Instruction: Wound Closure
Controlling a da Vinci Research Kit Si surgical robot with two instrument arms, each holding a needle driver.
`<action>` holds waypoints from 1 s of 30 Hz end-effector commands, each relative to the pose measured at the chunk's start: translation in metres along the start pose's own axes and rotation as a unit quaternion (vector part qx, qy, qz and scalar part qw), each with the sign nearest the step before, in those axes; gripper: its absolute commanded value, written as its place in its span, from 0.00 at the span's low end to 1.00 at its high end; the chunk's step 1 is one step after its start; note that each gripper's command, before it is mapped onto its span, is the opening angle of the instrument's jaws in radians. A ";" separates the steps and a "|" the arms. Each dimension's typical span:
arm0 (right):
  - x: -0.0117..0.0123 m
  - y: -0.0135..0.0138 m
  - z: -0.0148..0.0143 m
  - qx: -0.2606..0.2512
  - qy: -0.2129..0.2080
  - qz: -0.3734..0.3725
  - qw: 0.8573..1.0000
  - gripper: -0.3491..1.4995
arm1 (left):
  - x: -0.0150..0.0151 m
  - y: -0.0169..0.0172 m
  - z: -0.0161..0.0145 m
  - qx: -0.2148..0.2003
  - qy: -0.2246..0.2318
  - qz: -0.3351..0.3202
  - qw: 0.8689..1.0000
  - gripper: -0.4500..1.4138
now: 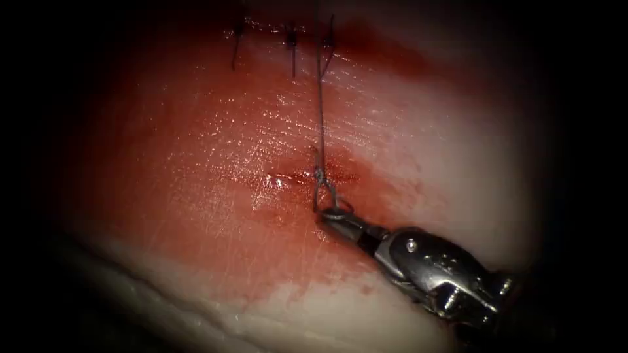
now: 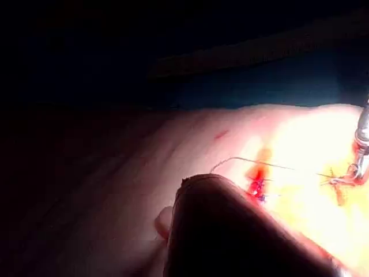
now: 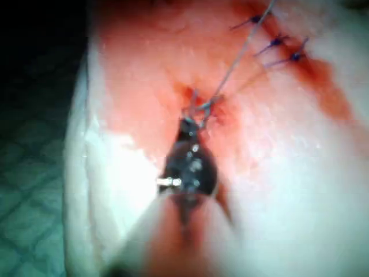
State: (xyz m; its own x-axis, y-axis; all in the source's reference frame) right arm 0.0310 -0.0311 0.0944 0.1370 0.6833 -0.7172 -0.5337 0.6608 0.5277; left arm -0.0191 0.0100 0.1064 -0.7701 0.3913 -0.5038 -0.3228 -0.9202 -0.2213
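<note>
We are holding the thread point(image 1: 320, 117) with our right tool point(image 1: 335, 214), its jaws pinched tight on a little loop of it. That loop is sitting just under a small knot point(image 1: 319, 174) by the short cut point(image 1: 282, 178) in the middle of the tissue point(image 1: 458, 163). The thread is running up toward twelve o'clock, to the stitches point(image 1: 291, 38). To do well, we are thinking a gentle, steady hold is best. We are seeing no needle and no writing.
</note>
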 end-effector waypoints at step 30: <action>-0.0024 -0.0015 0.0010 0.045 -0.029 -0.031 0.998 0.00 | 0.0041 -0.0092 -0.0025 0.064 0.035 0.006 0.997 0.00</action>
State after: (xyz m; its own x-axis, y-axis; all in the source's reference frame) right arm 0.0316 -0.0332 0.0954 0.2178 0.6554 -0.7232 -0.4482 0.7254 0.5224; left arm -0.0173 0.0196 0.1041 -0.7344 0.3810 -0.5617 -0.3906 -0.9140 -0.1093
